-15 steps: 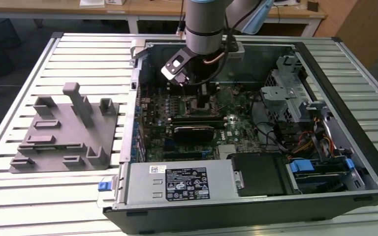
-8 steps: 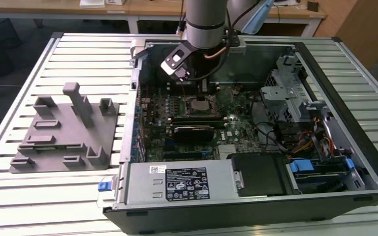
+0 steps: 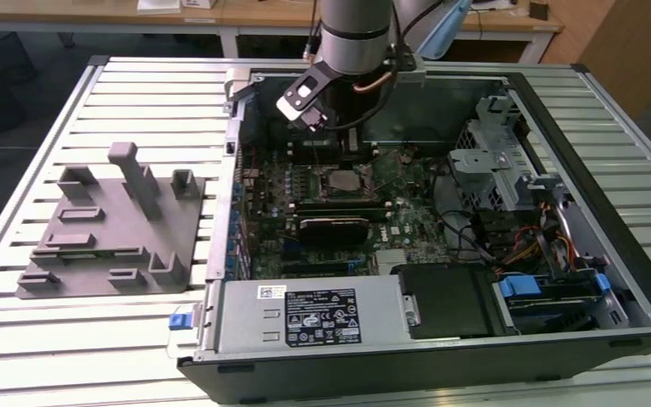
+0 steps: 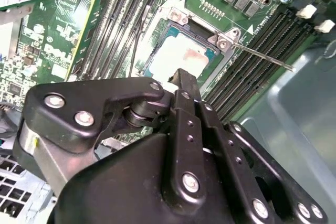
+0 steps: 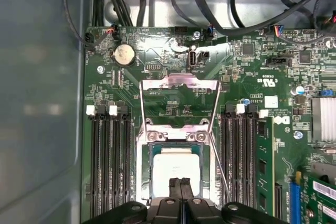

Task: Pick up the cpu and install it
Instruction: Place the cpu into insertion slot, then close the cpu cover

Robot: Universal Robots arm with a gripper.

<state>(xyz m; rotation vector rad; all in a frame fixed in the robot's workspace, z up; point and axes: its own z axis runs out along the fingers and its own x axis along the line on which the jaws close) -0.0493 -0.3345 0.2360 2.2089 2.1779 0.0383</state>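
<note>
The arm point(image 3: 354, 25) hangs vertical from above. Its tool point(image 5: 181, 183) points straight down, fingers point(image 4: 186, 90) pressed flat against each other.

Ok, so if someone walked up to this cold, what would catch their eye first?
First, the robot arm reaching into the open computer case on the slatted table. In the first wrist view, the pale cpu lies in its socket with the metal frame swung up, and the shut gripper is right over its edge. A grey holder sits outside the case, on the exterior view's left.
</note>
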